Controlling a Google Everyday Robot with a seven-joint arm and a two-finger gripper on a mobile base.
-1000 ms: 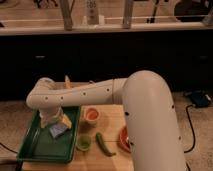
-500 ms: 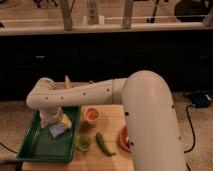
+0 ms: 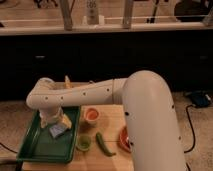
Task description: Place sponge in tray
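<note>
Item: my gripper (image 3: 53, 120), reached down over the back half of the tray (image 3: 32, 145). Whether it grips or has let go I cannot tell.

Item: sponge (image 3: 59, 129), yellow with its pale blue-grey face upward, lying tilted inside the tray near the right rim, just below my gripper; contact between them unclear.

Item: surroundings. Orange cup (image 3: 91, 115) and green cup (image 3: 83, 143) stand just beside the tray's right rim on the wooden board (image 3: 110, 127); a green pepper (image 3: 104, 144) lies to their right.

Handling note: as I judge it, placement is nearly complete. Done well, I let go only with the sponge settled on the tray floor, then lift straight up, avoiding any sideways sweep toward the cups.
</note>
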